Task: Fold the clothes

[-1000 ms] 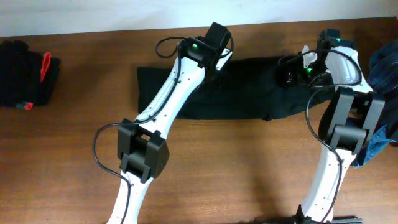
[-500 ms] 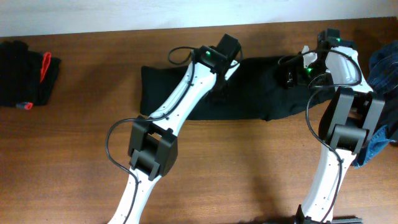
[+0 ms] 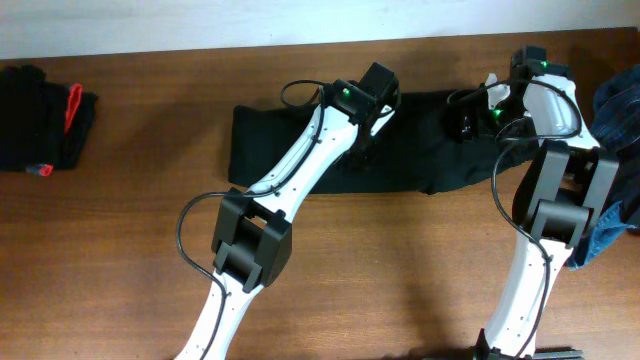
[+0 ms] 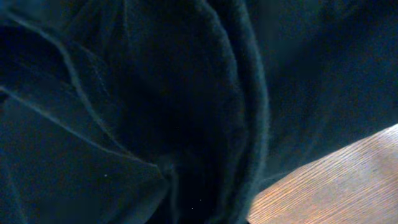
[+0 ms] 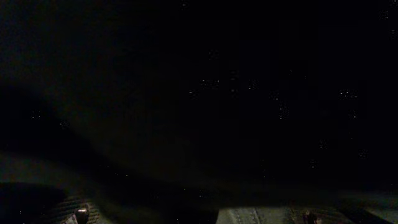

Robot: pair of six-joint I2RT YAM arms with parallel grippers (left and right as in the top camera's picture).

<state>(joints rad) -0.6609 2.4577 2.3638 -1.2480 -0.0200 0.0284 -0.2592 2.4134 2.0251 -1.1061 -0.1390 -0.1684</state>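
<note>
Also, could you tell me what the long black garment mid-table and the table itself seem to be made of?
Black garment: soft matte cloth, perhaps heavy cotton or denim; it creases and has thick rolled seams. Table: brown wood or wood-look laminate, slight sheen; fine straight grain lines show.

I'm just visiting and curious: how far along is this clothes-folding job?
Looks done: one dark folded bundle at the far left. In hand: the left gripper and right gripper are both down on the black garment, spread as a long strip. Left to do: folding that strip, then the blue denim at the right edge.
</note>
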